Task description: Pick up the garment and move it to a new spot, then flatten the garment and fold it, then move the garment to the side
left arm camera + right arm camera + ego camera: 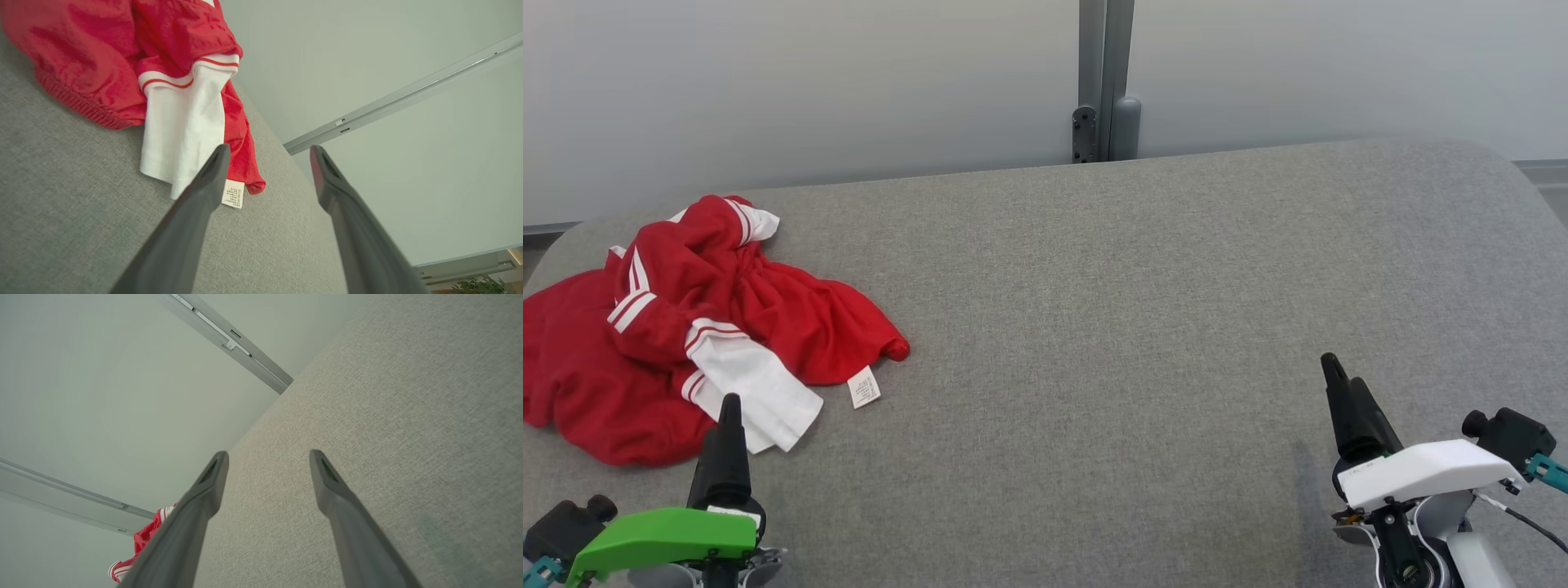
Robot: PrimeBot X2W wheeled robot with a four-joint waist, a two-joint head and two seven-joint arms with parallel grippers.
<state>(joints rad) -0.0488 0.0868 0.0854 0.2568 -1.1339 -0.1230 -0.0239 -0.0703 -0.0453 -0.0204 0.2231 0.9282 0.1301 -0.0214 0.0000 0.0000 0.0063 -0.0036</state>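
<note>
The left claw [269, 151] and right claw [267, 455] both gape empty, so we judge the pickup not yet begun: the crumpled red shirt [686, 327] lies at the grey cushion's [1111, 343] left end, and next we must reach the left claw forward and pinch it.

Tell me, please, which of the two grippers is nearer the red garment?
The left gripper, green-shelled, beside the garment at its white sleeve; the white-shelled right gripper is far across the surface.

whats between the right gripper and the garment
Only bare grey surface. In the head view it runs unbroken from the right gripper to the garment, whose white label lies at the edge on that side.
</note>
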